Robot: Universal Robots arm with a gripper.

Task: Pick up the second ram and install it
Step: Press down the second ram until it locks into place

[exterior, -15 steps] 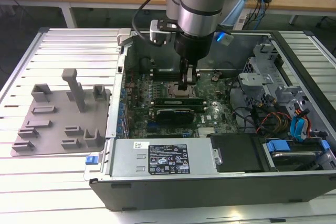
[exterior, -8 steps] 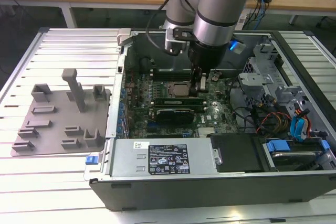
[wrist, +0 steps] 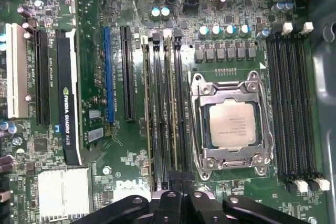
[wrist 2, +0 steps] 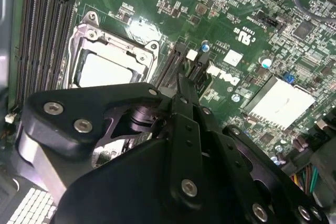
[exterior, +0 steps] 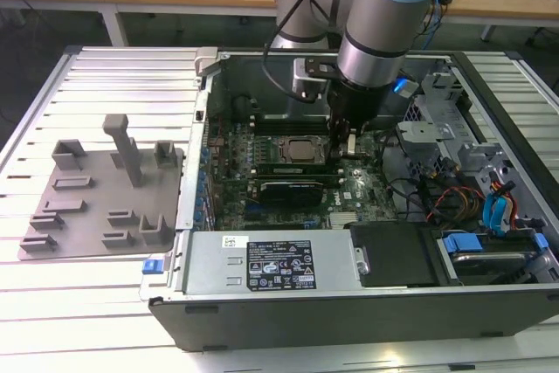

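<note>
My gripper (exterior: 347,144) hangs inside the open computer case, low over the motherboard beside the processor. Its fingers look shut, tips together, at one end of the bank of memory slots (wrist: 164,109) in both wrist views (wrist 2: 184,85) (wrist: 181,190). Two thin green sticks stand edge-up in that bank. The one nearer the processor, the second ram (wrist: 169,108), runs straight under my fingertips. I cannot tell whether the tips touch its edge. The other stick (wrist: 146,108) sits two slots further from the processor.
The silver processor (wrist: 231,124) lies in its socket beside the slots, with more black memory slots (wrist: 291,108) beyond it. A graphics card (wrist: 65,103) stands on the other side. The grey tray with posts (exterior: 96,198) sits outside the case at the exterior view's left. Cables (exterior: 454,189) crowd the case's right.
</note>
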